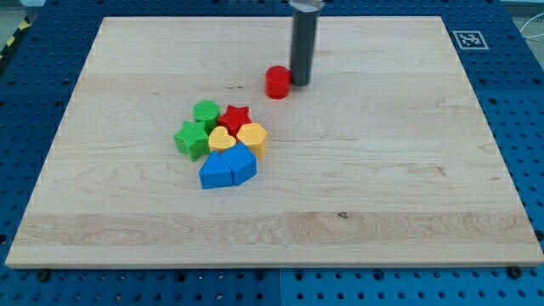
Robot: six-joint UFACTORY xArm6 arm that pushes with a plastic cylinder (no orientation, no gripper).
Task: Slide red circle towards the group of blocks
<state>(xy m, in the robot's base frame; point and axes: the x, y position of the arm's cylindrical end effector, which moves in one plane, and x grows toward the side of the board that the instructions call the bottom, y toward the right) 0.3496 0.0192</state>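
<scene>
The red circle [278, 82] stands on the wooden board [382, 170] above the view's middle. My tip [301, 82] is right beside it on its right, touching or nearly touching it. Below and to the left lies the group of blocks: a green circle [206, 112], a red star [235, 116], a green star [192, 138], a yellow heart [222, 138], a yellow hexagon [252, 136], and two blue blocks [228, 166] packed together. The red circle stands apart from the group.
A black-and-white marker tag [468, 39] sits at the board's top right corner. Blue perforated table [527, 127] surrounds the board on all sides.
</scene>
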